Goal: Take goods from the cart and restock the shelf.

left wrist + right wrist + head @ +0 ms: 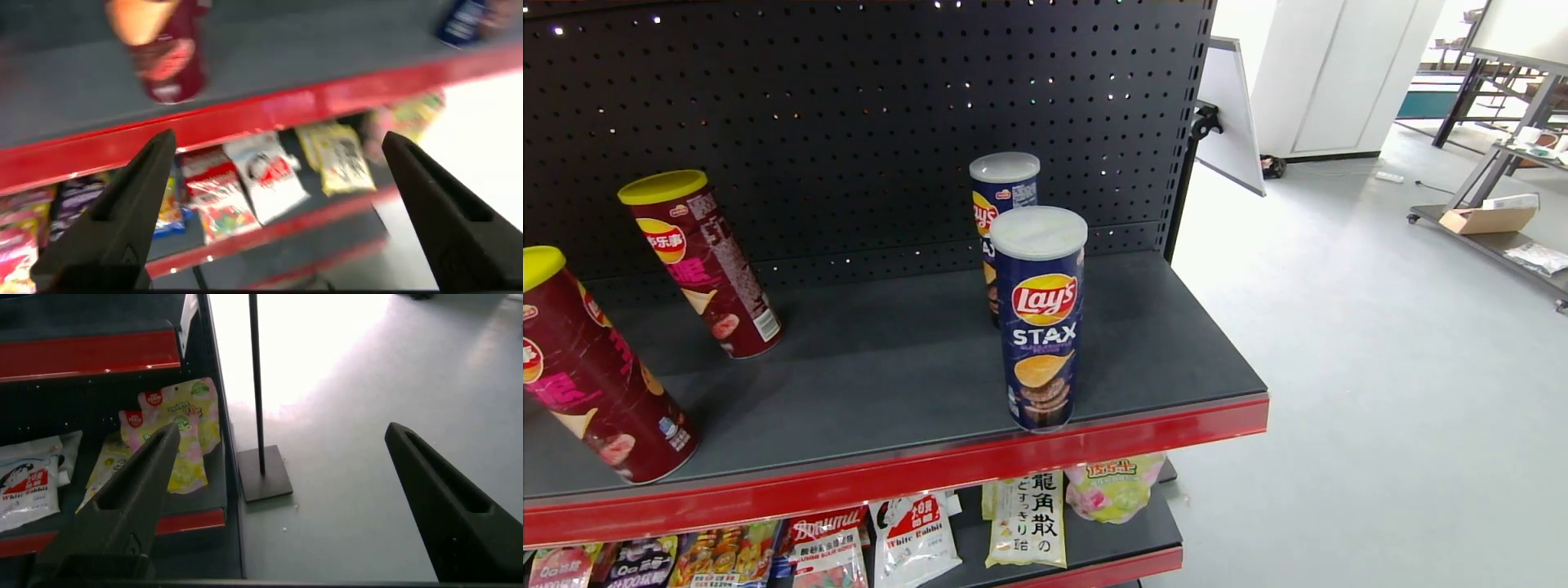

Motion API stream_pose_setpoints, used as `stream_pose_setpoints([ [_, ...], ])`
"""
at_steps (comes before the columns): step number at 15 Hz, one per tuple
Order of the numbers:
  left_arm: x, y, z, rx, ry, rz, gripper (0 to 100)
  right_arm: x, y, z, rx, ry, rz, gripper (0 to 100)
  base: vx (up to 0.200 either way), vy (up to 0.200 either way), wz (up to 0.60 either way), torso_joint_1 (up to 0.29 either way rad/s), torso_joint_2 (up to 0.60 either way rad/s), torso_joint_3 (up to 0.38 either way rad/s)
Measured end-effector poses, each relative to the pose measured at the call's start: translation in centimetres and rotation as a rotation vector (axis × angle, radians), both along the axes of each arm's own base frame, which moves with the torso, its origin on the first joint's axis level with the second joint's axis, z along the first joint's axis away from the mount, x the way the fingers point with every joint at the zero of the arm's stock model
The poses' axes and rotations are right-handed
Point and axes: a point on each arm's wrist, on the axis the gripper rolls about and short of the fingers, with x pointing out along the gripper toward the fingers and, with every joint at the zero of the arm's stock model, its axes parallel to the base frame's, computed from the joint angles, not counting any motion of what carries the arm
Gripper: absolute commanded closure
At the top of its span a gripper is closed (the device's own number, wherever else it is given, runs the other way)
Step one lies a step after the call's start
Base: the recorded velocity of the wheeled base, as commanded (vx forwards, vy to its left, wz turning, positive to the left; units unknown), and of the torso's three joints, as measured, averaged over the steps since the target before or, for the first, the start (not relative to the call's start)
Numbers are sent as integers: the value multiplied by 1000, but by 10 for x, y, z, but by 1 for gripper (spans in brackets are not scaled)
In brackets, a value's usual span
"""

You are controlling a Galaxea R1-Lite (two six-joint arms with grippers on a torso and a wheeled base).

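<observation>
— Blue stock, position?
— One blue can (1039,318) stands upright at the shelf's (874,367) front edge, near the right corner. I log a second blue can (1001,189) just behind it and maroon cans (703,265) at the left end.
— Fingers?
— Left gripper (278,137) and right gripper (283,429): fingers spread wide, holding nothing.

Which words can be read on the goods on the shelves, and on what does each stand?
"Lay's" and "STAX": front blue can, upper shelf.
"White Rabbit": white bag, lower shelf.
"龍角散": pale yellow bag beside it.
Print on the red cans and the other bags: too small or blurred to read.
</observation>
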Motion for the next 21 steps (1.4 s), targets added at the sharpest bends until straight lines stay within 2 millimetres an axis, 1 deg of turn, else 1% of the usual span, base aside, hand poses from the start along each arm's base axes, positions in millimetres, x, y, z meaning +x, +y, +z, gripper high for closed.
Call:
stream_pose_setpoints([
  [1,3,0,-17,-10,-13,47,0,0,0,0,0,0,0,0,0,0,0,0,0,0],
  [2,6,0,-25,-32,-52,56,0,0,0,0,0,0,0,0,0,0,0,0,0,0],
  [3,7,-2,-35,-50,-57,-16,0,0,0,0,0,0,0,0,0,0,0,0,0,0],
  [4,8,-5,-39,-53,-75,-112,0,0,0,0,0,0,0,0,0,0,0,0,0,0],
  [6,8,-6,-50,11,-37,-164,0,0,0,0,0,0,0,0,0,0,0,0,0,0],
  [9,8,-6,-52,21,-41,-160,0,0,0,0,-3,0,5,0,0,0,0,0,0,0],
  [15,8,-6,-52,25,-43,-160,0,0,0,0,-2,0,7,0,0,0,600,4,0,1],
  [21,8,-6,-53,26,-43,-160,0,0,0,0,0,0,6,0,0,0,0,0,0,0],
])
